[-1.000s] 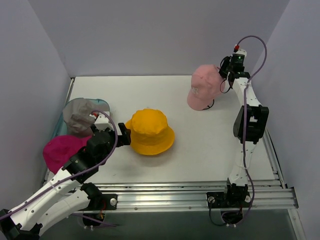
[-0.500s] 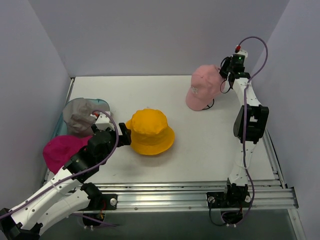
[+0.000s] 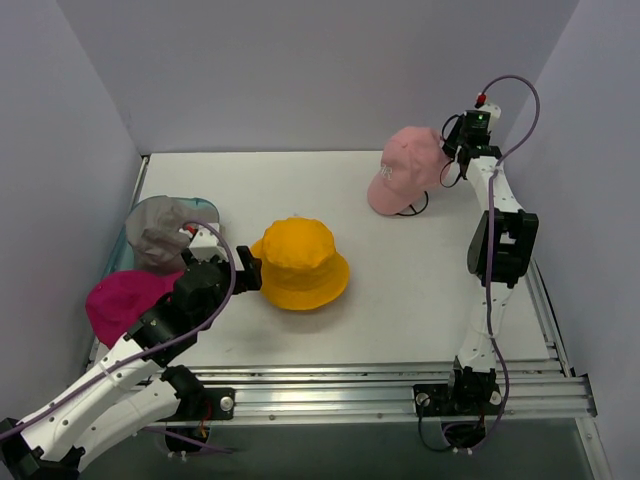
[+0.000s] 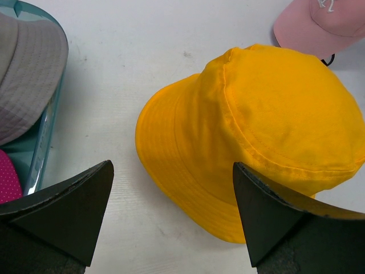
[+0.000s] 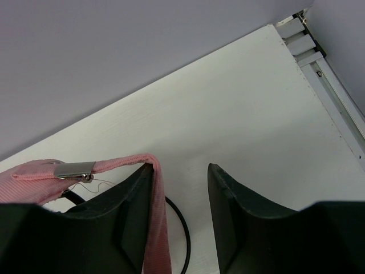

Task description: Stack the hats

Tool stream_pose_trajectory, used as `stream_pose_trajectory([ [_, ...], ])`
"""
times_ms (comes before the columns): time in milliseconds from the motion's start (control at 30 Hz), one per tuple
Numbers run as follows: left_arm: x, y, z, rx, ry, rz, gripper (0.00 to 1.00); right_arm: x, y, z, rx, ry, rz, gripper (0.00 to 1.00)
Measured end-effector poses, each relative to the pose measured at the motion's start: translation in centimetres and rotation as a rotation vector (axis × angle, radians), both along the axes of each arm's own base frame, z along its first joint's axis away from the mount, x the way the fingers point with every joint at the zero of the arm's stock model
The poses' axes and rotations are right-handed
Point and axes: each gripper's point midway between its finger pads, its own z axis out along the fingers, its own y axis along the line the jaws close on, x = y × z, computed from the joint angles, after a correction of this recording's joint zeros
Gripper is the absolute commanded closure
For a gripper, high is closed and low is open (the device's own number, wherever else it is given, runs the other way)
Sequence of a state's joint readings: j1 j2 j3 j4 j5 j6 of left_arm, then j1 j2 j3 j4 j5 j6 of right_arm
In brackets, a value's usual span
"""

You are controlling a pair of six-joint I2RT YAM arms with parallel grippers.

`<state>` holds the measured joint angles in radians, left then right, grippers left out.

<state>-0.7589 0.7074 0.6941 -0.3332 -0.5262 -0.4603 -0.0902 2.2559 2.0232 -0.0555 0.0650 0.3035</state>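
You've stacked nothing yet. Left gripper [image 4: 171, 165] wide open at yellow hat [image 3: 300, 262], mid worktop [image 3: 400, 290]. Right gripper [image 5: 181, 166] at pink cap [image 3: 405, 168], far right: grip, can't tell. Grey hat [image 3: 158, 232], magenta cap [image 3: 125, 300] lie left.

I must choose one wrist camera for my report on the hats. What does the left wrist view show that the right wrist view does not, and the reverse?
Left wrist only: the yellow hat, the grey hat in the teal tray, a corner of the magenta cap, and the open left gripper. Right wrist only: a pink strap with its buckle, lying against one finger of the right gripper, a black loop below it, and the rail. Both: the pink cap and the white table.
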Motion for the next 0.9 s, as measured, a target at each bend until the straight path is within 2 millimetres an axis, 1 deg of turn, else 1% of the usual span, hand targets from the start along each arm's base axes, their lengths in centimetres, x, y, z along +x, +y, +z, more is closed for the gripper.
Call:
stream_pose_trajectory([
  [267,-0.2,0.2,0.5,-0.015,-0.016,0.0,0.06,0.0,-0.9,-0.9,0.013,-0.028,-0.029,0.6],
  [467,-0.3,0.3,1.0,-0.026,-0.027,0.0,0.06,-0.3,-1.1,-1.3,0.023,-0.038,-0.02,0.57],
  [567,-0.4,0.4,1.1,-0.029,-0.031,0.0,0.06,-0.6,-1.0,-1.2,0.023,-0.039,-0.018,0.57],
  [733,-0.4,0.4,1.1,-0.029,-0.031,0.002,0.06,-1.9,-0.8,-0.8,0.025,-0.026,-0.016,0.55],
  [900,-0.3,0.5,1.1,-0.027,-0.032,0.01,0.06,-2.3,-0.4,0.3,0.033,-0.043,0.0,0.55],
])
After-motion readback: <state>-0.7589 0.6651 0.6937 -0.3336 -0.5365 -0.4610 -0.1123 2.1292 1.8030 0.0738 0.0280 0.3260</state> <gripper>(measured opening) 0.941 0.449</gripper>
